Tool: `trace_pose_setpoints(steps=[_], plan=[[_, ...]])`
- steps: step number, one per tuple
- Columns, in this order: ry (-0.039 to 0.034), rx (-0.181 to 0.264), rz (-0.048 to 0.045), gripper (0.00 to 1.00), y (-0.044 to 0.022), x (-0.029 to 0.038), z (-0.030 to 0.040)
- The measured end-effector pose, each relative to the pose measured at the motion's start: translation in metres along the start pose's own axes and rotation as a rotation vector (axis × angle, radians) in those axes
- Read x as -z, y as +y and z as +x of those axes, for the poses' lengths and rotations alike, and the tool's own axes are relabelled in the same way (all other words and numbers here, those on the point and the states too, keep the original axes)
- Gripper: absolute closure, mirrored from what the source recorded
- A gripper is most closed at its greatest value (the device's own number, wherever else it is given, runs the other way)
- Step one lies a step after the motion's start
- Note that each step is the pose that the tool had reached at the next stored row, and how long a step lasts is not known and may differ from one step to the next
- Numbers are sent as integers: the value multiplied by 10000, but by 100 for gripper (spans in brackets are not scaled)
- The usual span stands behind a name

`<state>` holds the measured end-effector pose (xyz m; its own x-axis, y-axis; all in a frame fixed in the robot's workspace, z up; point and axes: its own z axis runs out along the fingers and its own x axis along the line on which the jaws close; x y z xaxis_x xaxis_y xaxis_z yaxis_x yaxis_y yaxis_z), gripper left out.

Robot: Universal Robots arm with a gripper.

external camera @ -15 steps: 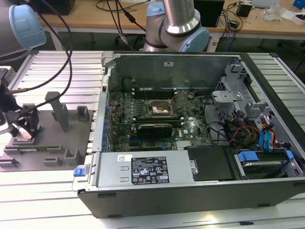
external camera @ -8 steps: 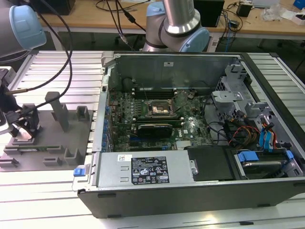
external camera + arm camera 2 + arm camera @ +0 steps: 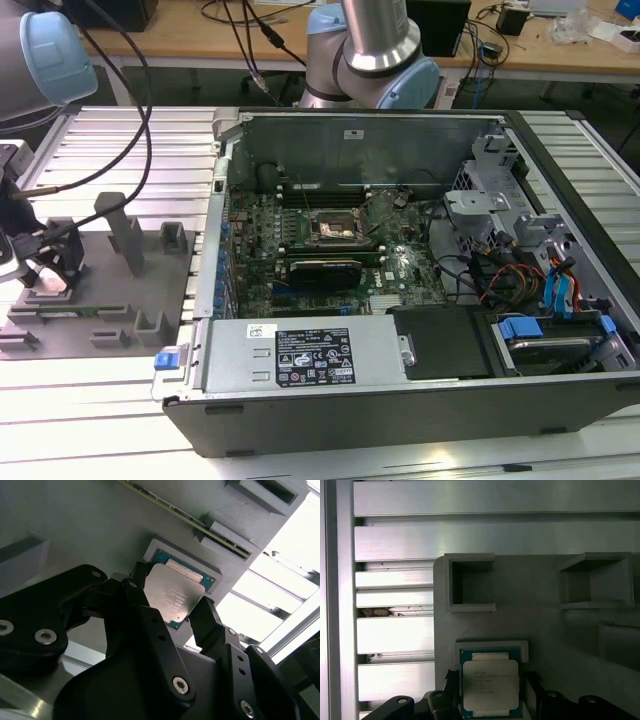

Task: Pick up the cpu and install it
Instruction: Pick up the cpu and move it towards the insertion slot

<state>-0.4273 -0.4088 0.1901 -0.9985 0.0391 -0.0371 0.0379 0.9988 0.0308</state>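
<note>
Currently the gripper [image 3: 48, 272] is down at the exterior view's far left, over the flat grey moulded fixture plate [image 3: 150, 290] that lies on the ribbed aluminium table [image 3: 100, 400]. A pale blue capped arm joint [image 3: 55, 45] sits high in the exterior view's left corner, and black cables [image 3: 140, 110] trail down from there toward the wrist. Tool points downward at the plate.

The cpu [image 3: 172, 597], a small flat square chip with a shiny silver metal top and a thin green edge, lies flat in a shallow raised-rim grey pocket [image 3: 492, 646] of the plate. It is seated, not lifted.

Both wrist views: the black fingers [image 3: 135, 587] are parted to roughly the chip's width and straddle it, one at each of two opposite sides. First wrist view puts the gripper [image 3: 491, 680] centred on the chip, with a thin dark gap beside each finger [image 3: 451, 680]. Cannot tell whether either pad actually touches the edge. No grip shows.

A long thin green memory stick [image 3: 175, 512] lies in a slot of the same plate, near the pocket.

The open black computer case [image 3: 400, 400] lies well apart, toward the exterior view's right. Its dark square motherboard socket with metal frame [image 3: 335, 228] is exposed mid-board.
</note>
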Motion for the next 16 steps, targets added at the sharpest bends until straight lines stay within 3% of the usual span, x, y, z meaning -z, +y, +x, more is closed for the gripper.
trace_pose_setpoints(steps=[8, 16], plan=[[0, 5, -1, 38, 1, 40, -6], [2, 6, 13, 38, 0, 16, 0]])
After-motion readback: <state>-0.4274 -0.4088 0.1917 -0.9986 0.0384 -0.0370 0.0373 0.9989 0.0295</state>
